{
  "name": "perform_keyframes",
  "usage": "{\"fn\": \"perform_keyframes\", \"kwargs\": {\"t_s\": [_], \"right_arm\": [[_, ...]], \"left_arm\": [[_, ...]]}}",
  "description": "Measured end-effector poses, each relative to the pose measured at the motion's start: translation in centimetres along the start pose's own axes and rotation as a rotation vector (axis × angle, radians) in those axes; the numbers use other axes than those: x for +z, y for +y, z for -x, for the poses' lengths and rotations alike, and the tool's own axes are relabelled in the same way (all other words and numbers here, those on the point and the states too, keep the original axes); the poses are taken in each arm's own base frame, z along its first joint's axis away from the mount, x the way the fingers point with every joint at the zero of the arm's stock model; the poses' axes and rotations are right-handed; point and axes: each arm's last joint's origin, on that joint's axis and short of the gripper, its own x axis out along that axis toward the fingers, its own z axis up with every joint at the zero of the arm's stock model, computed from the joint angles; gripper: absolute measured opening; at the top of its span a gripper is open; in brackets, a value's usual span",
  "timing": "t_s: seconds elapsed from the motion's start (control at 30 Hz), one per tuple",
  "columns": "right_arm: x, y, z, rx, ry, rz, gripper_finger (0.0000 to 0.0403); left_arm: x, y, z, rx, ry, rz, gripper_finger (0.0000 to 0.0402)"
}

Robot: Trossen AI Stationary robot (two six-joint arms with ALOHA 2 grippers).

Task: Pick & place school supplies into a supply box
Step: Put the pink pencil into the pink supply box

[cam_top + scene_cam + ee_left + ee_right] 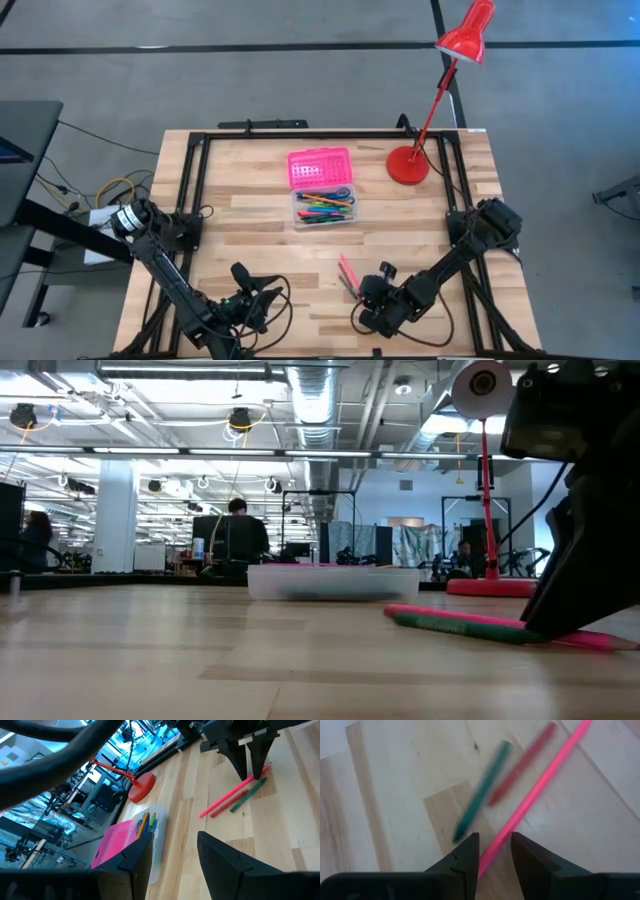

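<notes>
The supply box lies open at mid-table: its pink lid [318,166] far of its clear base [325,208], which holds several coloured pens. Three pens lie loose on the wood near the front: a pink one [535,795], a green one [482,790] and a red one [522,765]. My right gripper [495,855] points down, open, with one finger on either side of the pink pen near its near end [252,775]; no touch shows. My left gripper [175,852] is open over the front part of the table, left of the pens, holding nothing. Blue-handled scissors show in the box.
A red desk lamp stands with its round base [407,164] right of the box, its stem leaning toward the far right and its head [465,35] beyond the table. A black frame [300,133] runs along the table's edges. Bare wood lies left of the box.
</notes>
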Motion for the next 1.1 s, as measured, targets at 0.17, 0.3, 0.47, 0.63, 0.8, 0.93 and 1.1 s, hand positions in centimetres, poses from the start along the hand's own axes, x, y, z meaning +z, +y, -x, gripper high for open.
{"fn": "perform_keyframes", "kwargs": {"t_s": [0.17, 0.3, 0.47, 0.63, 0.8, 0.93, 1.1], "right_arm": [[0.2, -0.3, -0.1, -0.015, 0.013, -0.026, 0.0107], [0.7, -0.6, -0.4, -0.032, 0.025, -0.053, 0.0107], [1.2, -1.4, -0.7, -0.069, 0.048, -0.081, 0.0107], [1.6, -2.0, -1.1, -0.092, 0.087, -0.058, 0.0107], [1.7, -2.3, -1.2, -0.092, 0.114, 0.068, 0.0107], [1.7, -2.4, -1.2, -0.094, 0.123, 0.108, 0.0107], [1.7, -2.4, -1.3, -0.097, 0.123, 0.118, 0.0107]], "left_arm": [[0.0, 0.0, 0.0, 0.003, 0.000, 0.000, 0.0151], [-0.1, 0.0, 0.0, 0.003, 0.001, -0.002, 0.0151], [-0.1, 0.0, 0.0, -0.022, 0.021, 0.004, 0.0151], [-0.2, -0.2, 0.0, -0.058, 0.049, 0.021, 0.0151], [-1.8, -1.7, -0.7, -0.116, 0.041, 0.083, 0.0151], [-3.0, -3.7, -2.2, -0.379, 0.020, 0.113, 0.0151], [-3.6, -4.1, -4.1, -0.583, -0.158, 0.110, 0.0151]]}}
